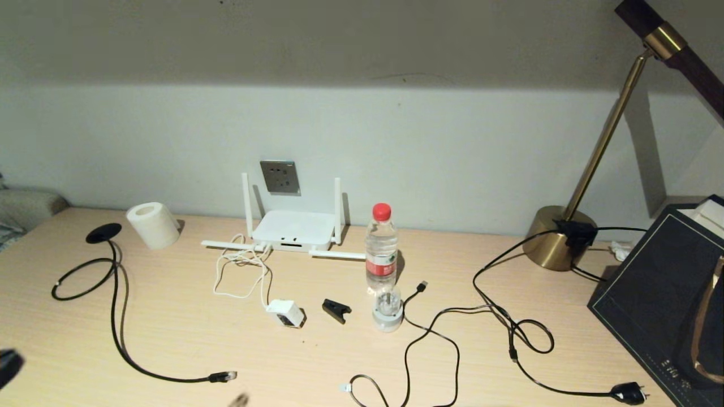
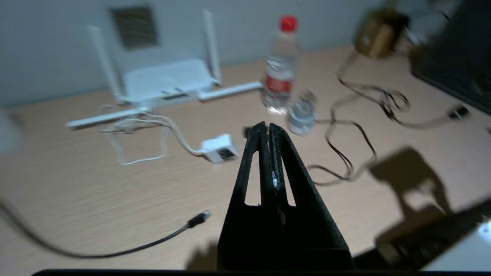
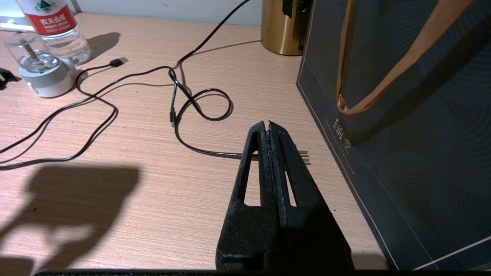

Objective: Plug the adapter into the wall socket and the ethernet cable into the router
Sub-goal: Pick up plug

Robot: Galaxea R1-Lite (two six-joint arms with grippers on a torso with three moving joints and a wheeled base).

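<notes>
The white adapter (image 1: pixel 287 312) lies mid-desk, dark face toward me, its thin white cord looping back to the router (image 1: pixel 293 230). The router sits against the wall under the grey wall socket (image 1: pixel 280 177). The ethernet cable (image 1: pixel 116 316) runs from its black disc (image 1: pixel 103 233) to a clear-tipped plug (image 1: pixel 223 376) near the front edge. My left gripper (image 2: pixel 266 125) is shut and empty above the desk, with the adapter (image 2: pixel 220 148) ahead of it and the ethernet plug (image 2: pixel 199 218) beside it. My right gripper (image 3: pixel 266 124) is shut and empty, well above the desk beside the dark bag (image 3: pixel 402 115).
A water bottle (image 1: pixel 381 249), a small clear-topped grey device (image 1: pixel 388 311) and a black clip (image 1: pixel 336 310) stand right of the adapter. A paper roll (image 1: pixel 153 225) sits at left. A brass lamp (image 1: pixel 560 237), black USB cable (image 1: pixel 421 286), black plug (image 1: pixel 628 392) and dark bag (image 1: pixel 662 294) crowd the right.
</notes>
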